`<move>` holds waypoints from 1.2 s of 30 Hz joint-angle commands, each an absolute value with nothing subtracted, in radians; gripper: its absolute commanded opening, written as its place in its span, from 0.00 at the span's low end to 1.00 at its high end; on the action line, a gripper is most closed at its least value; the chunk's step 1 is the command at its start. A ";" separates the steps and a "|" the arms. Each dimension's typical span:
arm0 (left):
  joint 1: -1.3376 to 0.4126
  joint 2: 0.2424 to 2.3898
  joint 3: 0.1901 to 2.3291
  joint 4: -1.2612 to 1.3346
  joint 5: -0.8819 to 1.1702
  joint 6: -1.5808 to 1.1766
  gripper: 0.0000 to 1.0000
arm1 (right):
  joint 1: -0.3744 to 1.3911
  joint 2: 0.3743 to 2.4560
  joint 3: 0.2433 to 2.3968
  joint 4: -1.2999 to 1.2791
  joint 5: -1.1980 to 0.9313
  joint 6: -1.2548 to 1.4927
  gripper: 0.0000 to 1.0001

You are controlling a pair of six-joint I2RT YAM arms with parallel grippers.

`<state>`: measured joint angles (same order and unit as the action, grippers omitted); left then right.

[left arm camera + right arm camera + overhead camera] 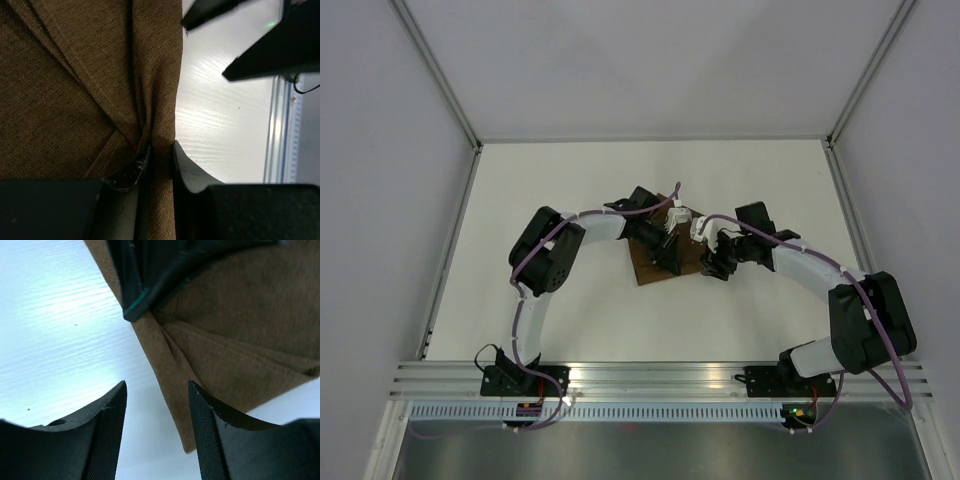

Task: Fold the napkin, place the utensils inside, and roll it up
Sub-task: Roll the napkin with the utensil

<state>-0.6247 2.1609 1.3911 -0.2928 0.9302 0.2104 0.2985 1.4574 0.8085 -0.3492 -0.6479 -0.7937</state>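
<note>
Brown napkin (pixel 652 270) lies folded and creased near the middle of the white table (pixel 570 190), between my two arms. My left gripper (pixel 161 150) is clamped on a pinched-up fold along its front edge. My right gripper (pixel 157 390) hangs just over that same edge, jaws apart, holding nothing.

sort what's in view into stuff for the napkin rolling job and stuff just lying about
For the job: napkin, left gripper pinching its fold, right gripper open. Utensils not visible.
Just there: table, metal rail.
</note>
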 commanded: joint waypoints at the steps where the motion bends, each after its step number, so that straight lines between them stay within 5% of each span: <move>1: -0.626 2.259 1.414 -0.517 0.991 0.221 0.02 | 0.382 1.382 0.724 -0.100 -0.510 -0.871 0.59; 12: -0.611 2.306 1.468 -0.580 1.017 0.221 0.02 | 0.612 1.437 0.615 0.026 -0.319 -0.923 0.60; 20: -0.603 2.310 1.473 -0.594 1.017 0.233 0.03 | 0.663 1.480 0.614 0.009 -0.290 -0.930 0.42; 26: -0.595 2.274 1.477 -0.577 0.977 0.230 0.22 | 0.666 1.515 0.678 -0.142 -0.313 -0.936 0.20; 30: -0.583 2.202 1.456 -0.502 0.942 0.181 0.39 | 0.663 1.540 0.722 -0.239 -0.351 -0.945 0.17; 36: -0.555 2.129 1.445 -0.447 0.937 0.144 0.47 | 0.631 1.649 0.880 -0.470 -0.474 -0.962 0.16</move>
<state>-0.5816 2.1952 1.4578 -0.5159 1.0183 0.1730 0.6456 1.5864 0.8055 -0.2924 -0.3744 -0.9447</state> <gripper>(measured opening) 0.459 0.180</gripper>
